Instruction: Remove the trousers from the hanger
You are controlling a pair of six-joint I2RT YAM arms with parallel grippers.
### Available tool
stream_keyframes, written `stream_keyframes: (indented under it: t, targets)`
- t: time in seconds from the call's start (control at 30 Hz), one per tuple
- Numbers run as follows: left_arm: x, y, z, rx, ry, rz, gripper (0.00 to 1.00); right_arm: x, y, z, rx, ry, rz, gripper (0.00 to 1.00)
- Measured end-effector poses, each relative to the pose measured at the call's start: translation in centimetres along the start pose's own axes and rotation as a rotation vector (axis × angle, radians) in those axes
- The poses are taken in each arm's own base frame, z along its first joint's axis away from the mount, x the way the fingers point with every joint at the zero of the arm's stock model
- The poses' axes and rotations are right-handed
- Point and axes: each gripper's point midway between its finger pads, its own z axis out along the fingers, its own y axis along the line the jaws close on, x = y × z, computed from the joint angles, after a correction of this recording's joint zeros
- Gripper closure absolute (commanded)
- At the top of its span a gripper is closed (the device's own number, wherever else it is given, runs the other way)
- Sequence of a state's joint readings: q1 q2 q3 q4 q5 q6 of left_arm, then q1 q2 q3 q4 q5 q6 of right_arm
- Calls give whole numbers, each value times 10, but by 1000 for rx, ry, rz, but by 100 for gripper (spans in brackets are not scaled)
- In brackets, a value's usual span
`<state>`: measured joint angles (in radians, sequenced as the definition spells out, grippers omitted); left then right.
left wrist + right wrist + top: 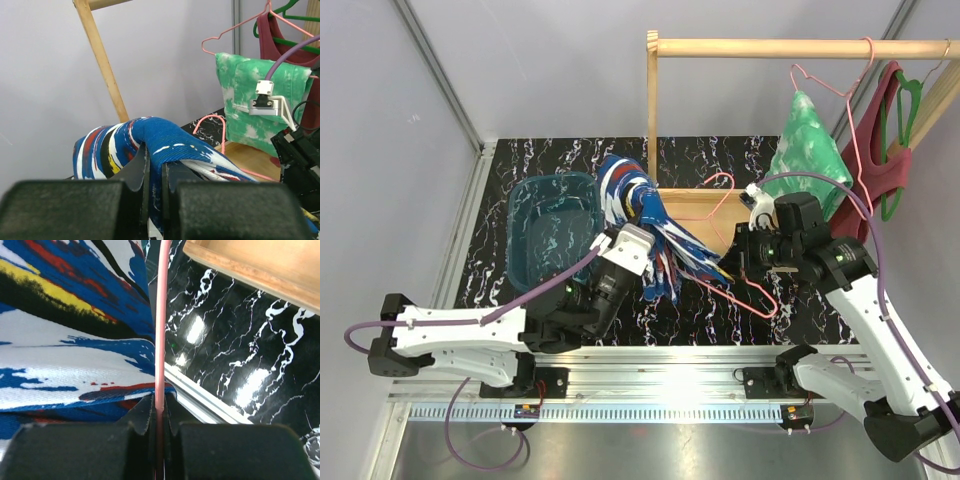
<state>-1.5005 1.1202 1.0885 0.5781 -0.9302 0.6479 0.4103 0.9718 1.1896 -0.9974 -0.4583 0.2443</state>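
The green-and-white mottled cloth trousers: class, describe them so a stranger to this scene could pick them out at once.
Find the wooden rail across the top of the overhead view. Toward its right end, a pink wire hanger carries the green-and-white mottled trousers, folded. They hang just left of the maroon sleeveless top and are the only green garment.
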Motion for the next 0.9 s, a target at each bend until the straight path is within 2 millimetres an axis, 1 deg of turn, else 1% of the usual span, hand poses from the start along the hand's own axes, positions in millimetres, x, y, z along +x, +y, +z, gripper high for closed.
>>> stream_keyframes:
  t: [0.17,0.27,0.37,0.43,0.5,0.6,0.67,0.73,0.8,0.9]
  targets:
    - [10,4,-9,9,-2,2,100,-3,-7,13,18,-24,34,100]
    - [12,10,-12,7,-6,0,100,-10,-6,19,1,-66,44,100]
    - [10,16,-14,-3,-14,4,100,-14,-1,19,-35,-118,35,100]
    - [8,22,-16,-13,-21,-1,100,-17,6,12,-67,-170,16,100]
    - [4,31,-19,-23,-31,-21,100,-22,16,-1,-100,-238,-22,98]
    - [-4,45,-25,-39,-53,-75,100,-30,35,-28,-162,-345,-105,93]
    - [-9,54,-28,-48,-66,-114,100,-34,49,-44,-208,-389,-158,87]
    - [-11,58,-30,-53,-73,-143,100,-41,63,-57,-254,-425,-211,87]
    - [-9,57,-31,-52,-71,-151,100,-45,71,-63,-281,-441,-248,87]
    - [-5,50,-29,-45,-63,-146,100,-45,74,-61,-299,-428,-268,86]
